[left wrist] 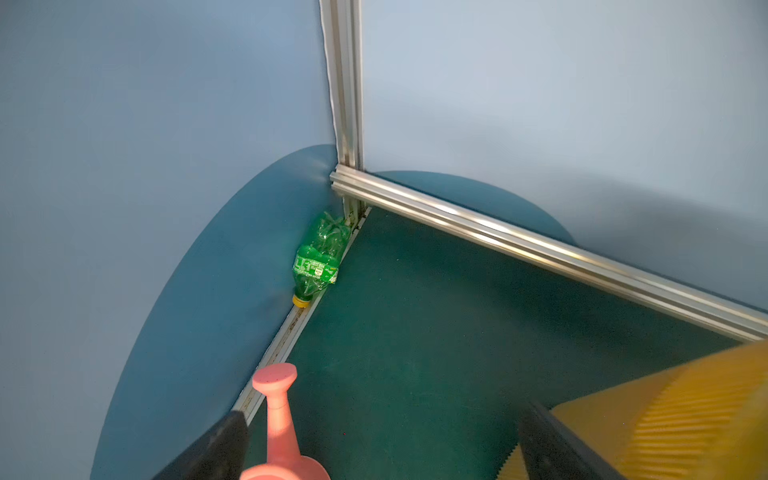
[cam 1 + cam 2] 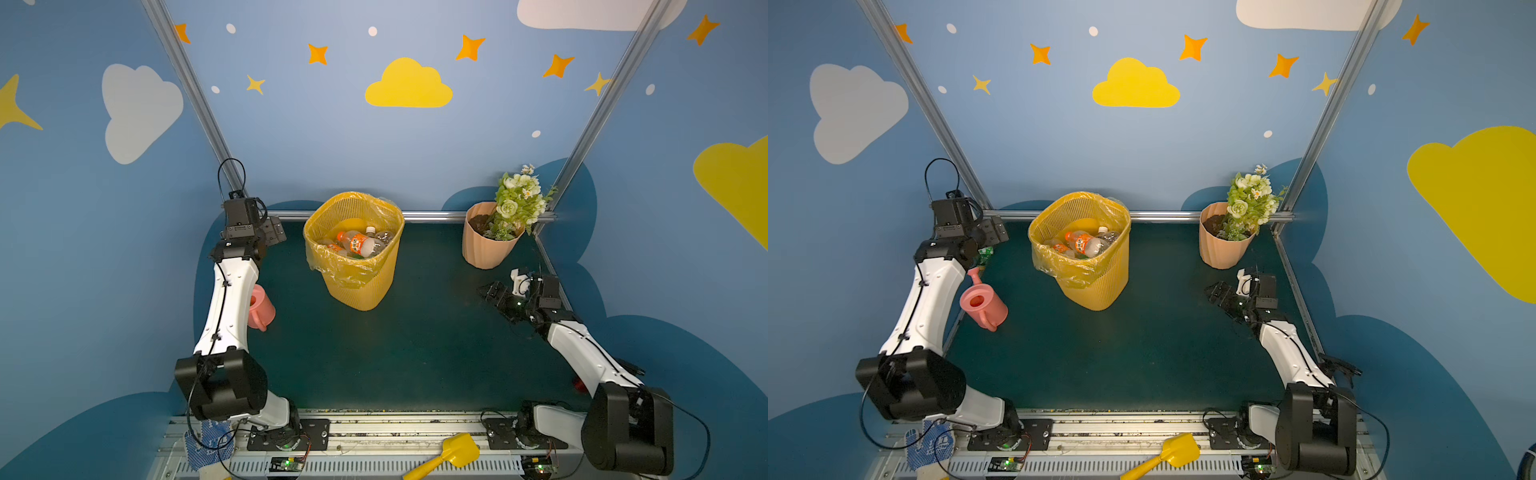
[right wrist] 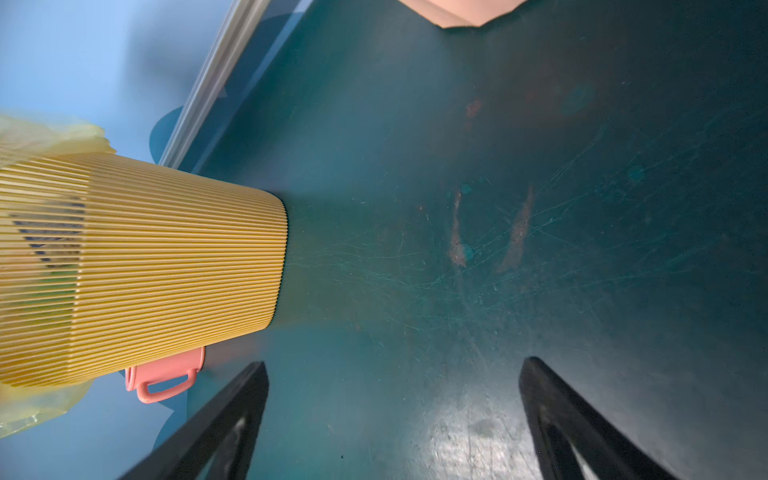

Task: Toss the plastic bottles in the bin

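The yellow ribbed bin (image 2: 361, 291) (image 2: 1096, 291) stands at the back middle of the green mat. Inside it lie several plastic bottles, the topmost with an orange label (image 2: 359, 243) (image 2: 1086, 244). A crushed green plastic bottle (image 1: 320, 259) (image 2: 985, 253) lies in the back left corner against the wall rail. My left gripper (image 2: 272, 230) (image 2: 994, 232) (image 1: 386, 415) hangs open and empty between that corner and the bin. My right gripper (image 2: 494, 291) (image 2: 1219, 293) (image 3: 395, 365) is open and empty low over the mat at the right.
A pink watering can (image 2: 982, 305) (image 1: 278, 415) stands by the left arm. A peach flower pot (image 2: 484, 249) with white flowers stands at the back right. A yellow shovel (image 2: 453, 453) and a blue dotted glove (image 2: 208, 440) lie on the front rail. Aluminium rails edge the mat.
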`<state>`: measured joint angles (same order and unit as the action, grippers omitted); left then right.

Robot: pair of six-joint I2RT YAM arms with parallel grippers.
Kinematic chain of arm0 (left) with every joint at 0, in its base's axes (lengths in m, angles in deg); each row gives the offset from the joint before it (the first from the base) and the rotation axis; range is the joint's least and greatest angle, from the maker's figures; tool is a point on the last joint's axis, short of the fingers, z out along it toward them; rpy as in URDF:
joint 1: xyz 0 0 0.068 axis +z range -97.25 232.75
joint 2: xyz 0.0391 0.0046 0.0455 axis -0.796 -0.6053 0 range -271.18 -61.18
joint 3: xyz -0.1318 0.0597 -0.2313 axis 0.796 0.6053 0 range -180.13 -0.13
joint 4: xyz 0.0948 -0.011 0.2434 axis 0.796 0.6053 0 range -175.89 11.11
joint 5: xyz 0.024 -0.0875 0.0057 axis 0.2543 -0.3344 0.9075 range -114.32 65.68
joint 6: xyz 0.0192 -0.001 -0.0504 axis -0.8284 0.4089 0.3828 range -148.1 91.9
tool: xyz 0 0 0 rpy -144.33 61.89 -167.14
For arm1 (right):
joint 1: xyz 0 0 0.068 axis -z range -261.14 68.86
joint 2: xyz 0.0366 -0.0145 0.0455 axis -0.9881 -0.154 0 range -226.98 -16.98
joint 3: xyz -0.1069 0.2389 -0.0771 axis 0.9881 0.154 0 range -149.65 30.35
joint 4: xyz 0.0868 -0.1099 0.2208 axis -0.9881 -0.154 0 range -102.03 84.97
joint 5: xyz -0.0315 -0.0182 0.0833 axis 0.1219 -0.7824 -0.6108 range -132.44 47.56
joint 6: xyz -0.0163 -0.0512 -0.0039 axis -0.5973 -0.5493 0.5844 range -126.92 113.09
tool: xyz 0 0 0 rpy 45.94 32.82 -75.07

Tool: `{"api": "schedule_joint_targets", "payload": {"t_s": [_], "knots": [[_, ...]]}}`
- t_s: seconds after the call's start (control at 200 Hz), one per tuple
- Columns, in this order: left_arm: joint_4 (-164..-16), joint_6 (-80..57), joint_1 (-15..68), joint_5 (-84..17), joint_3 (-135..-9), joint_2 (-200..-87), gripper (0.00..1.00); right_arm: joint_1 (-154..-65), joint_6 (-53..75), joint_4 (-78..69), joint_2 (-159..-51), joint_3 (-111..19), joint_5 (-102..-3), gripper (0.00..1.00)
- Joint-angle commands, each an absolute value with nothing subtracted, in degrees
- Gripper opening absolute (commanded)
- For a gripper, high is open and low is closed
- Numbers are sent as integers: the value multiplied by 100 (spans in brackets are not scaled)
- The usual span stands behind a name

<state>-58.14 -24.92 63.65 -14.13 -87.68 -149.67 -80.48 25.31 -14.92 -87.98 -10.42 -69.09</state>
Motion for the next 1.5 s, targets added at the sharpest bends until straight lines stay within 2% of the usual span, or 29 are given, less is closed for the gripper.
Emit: {"api": "schedule_joint_targets", "payload": {"t_s": [0.0, 0.2, 0.435, 0.841, 1.021, 1.492], "knots": [[-6289, -2727, 6410, -855, -8909, -15456, 100, -8035, 2360, -1389, -9014, -1353, -7012, 94], [-6465, -2935, 6413, -137, -9450, -16554, 100, -8027, 2422, -1410, -9448, -1665, -6977, 94], [-7019, -3262, 6486, -121, -9728, -17399, 100, -8108, 2520, -1446, -10008, -2078, -7008, 93], [-7370, -3708, 6633, 123, -10925, -18902, 100, -8271, 2552, -1622, -10690, -2622, -6731, 93], [-6862, -3650, 6775, 153, -11992, -19714, 100, -8378, 2527, -1853, -10956, -3004, -6631, 93], [-7119, -3932, 7032, 53, -12579, -20469, 98, -8603, 2543, -2172, -11446, -3519, -6371, 93]]}}
